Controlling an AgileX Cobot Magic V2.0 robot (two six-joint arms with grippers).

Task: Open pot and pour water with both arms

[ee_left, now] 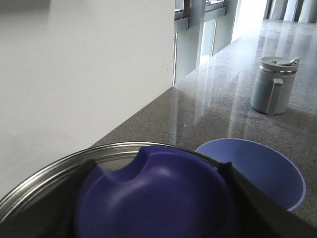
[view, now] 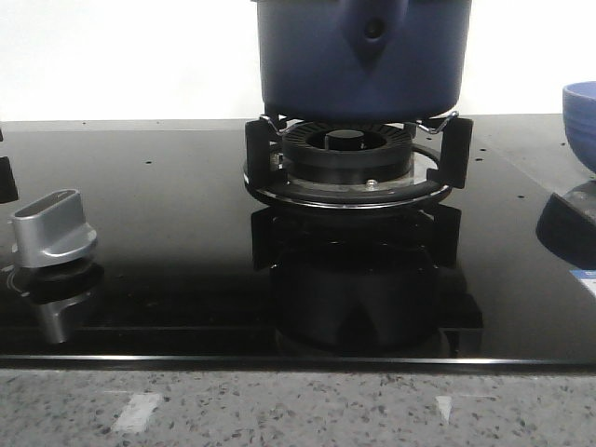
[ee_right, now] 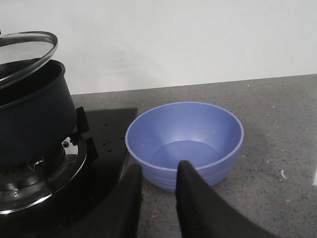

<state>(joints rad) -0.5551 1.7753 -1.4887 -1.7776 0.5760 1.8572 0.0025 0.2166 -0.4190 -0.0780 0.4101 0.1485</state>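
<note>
Large dark blue matte pot [view: 363, 56] sits on the black burner grate [view: 358, 158]; its glass, steel-rimmed lid [ee_right: 25, 52] is tilted clear, its blue knob [ee_left: 156, 196] clamped by the left gripper [ee_left: 158, 198]. Right gripper [ee_right: 158, 186] open and empty, near the light-blue bowl [ee_right: 185, 139]. Pot rigid, likely heavy with water; grasp the handle mount [view: 372, 28]

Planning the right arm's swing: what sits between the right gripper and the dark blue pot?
In the right wrist view, only the black glass cooktop and burner support separate the right gripper from the dark blue round pot.
</note>
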